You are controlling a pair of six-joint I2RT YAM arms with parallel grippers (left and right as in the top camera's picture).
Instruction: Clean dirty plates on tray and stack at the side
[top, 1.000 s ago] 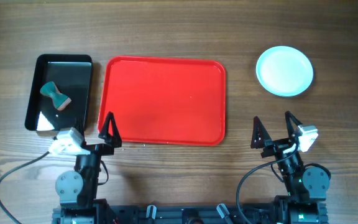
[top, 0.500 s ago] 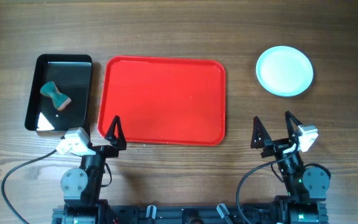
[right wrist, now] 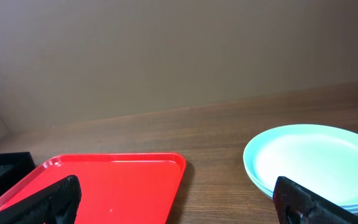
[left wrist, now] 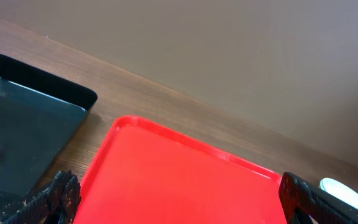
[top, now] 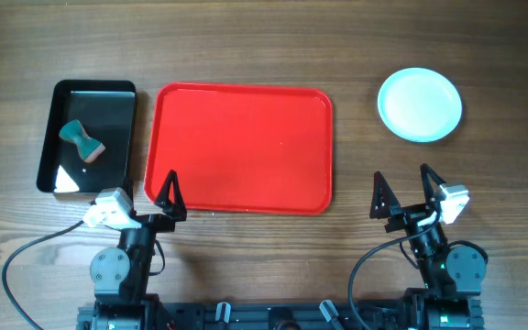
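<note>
At far right of the wooden table (top: 356, 55), stacked pale aqua plates (top: 420, 104), well apart from the red tray (top: 241, 147) at centre. Just left of that, black tray (top: 108, 105) holding a teal sponge (top: 82, 140). Along the near edge, left gripper (left wrist: 179, 202) at the red tray's near-left corner, right gripper (top: 401, 179) nearer than the plates, both spread wide, gripping nothing.
</note>
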